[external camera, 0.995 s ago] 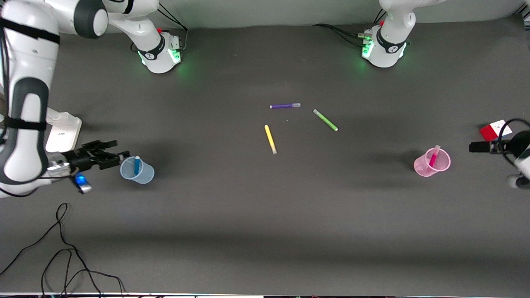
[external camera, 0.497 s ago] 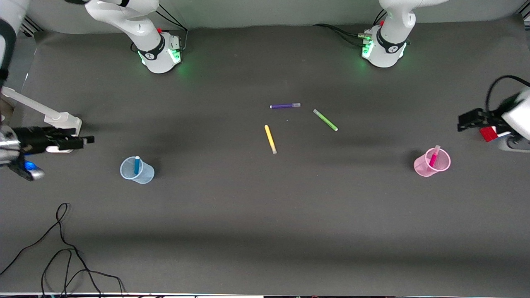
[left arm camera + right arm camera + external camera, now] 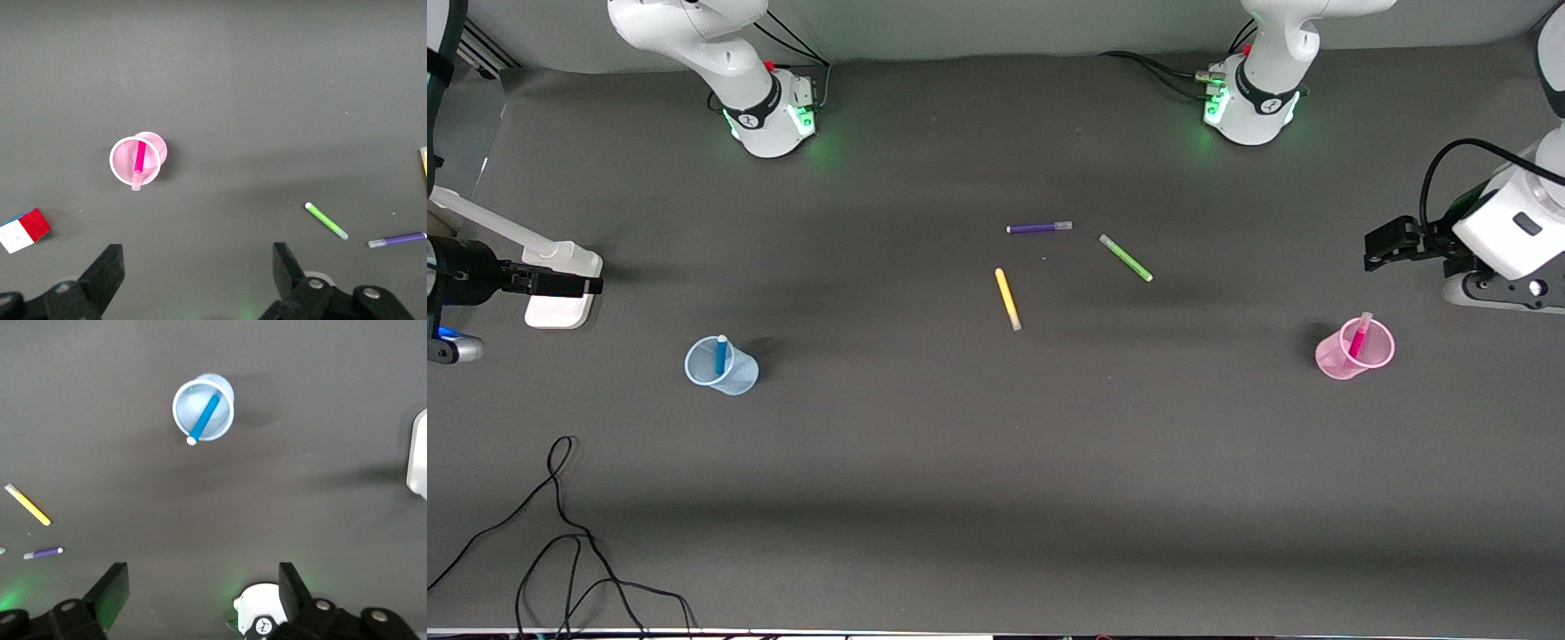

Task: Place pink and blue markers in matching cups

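Both markers stand in their matching cups.
Blue marker in blue cup; pink marker in pink cup; left gripper and right gripper, fingers wide, hang at frame edges, arms partly cut off.

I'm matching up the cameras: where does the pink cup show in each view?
Front view: pink cup at the left arm's end of the table, pink marker standing in it.
Left wrist view: pink cup beside the cube.
Right wrist view: not in it.
Shared landmark: green marker.
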